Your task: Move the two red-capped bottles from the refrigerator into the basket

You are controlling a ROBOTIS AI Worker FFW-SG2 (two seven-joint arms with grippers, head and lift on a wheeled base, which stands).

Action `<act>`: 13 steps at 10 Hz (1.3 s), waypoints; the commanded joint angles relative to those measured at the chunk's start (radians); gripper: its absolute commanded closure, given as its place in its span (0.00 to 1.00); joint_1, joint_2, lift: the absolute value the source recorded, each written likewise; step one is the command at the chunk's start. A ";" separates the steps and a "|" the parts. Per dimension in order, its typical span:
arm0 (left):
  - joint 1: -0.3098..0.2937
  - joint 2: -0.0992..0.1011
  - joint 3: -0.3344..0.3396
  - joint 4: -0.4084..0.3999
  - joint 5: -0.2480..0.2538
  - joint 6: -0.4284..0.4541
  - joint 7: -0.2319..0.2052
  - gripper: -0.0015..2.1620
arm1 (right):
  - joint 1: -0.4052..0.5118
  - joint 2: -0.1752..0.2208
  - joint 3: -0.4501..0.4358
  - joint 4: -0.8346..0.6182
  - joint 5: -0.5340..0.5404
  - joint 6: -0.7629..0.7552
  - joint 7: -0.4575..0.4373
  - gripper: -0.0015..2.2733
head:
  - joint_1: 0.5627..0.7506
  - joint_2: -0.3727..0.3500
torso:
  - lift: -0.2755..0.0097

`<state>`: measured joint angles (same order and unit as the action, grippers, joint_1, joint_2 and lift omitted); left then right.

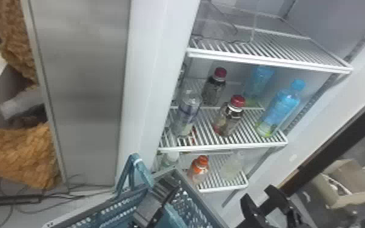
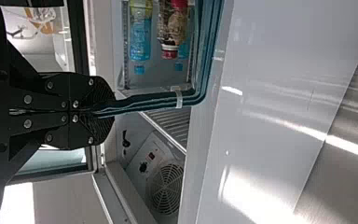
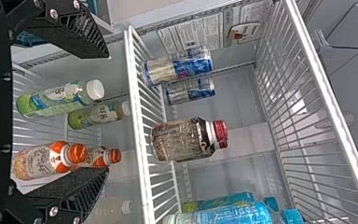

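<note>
Standing on one shelf, two red-capped bottles, two blue-capped bottles

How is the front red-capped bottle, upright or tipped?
Upright: the front red-capped bottle rests base-down on the wire shelf, its red cap at the top.

I count two red-capped bottles, two blue bottles, two orange-capped bottles, two green bottles, at least two cans, one basket.
</note>
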<state>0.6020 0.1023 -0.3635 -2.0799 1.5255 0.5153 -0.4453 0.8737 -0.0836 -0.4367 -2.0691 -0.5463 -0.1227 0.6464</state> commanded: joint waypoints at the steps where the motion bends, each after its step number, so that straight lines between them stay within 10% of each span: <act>1: 0.004 -0.003 0.003 0.000 0.000 0.000 0.000 0.56 | 0.000 0.002 0.000 -0.001 0.000 0.000 -0.002 0.07 | 0.70 0.03 | 0.97; 13: 0.009 -0.009 0.013 0.002 -0.002 0.000 0.003 0.56 | -0.103 0.045 -0.054 -0.082 0.098 0.056 -0.082 0.07 | 0.70 0.03 | 0.97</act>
<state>0.6111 0.0947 -0.3508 -2.0792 1.5236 0.5160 -0.4417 0.7750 -0.0405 -0.4906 -2.1467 -0.4533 -0.0719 0.5667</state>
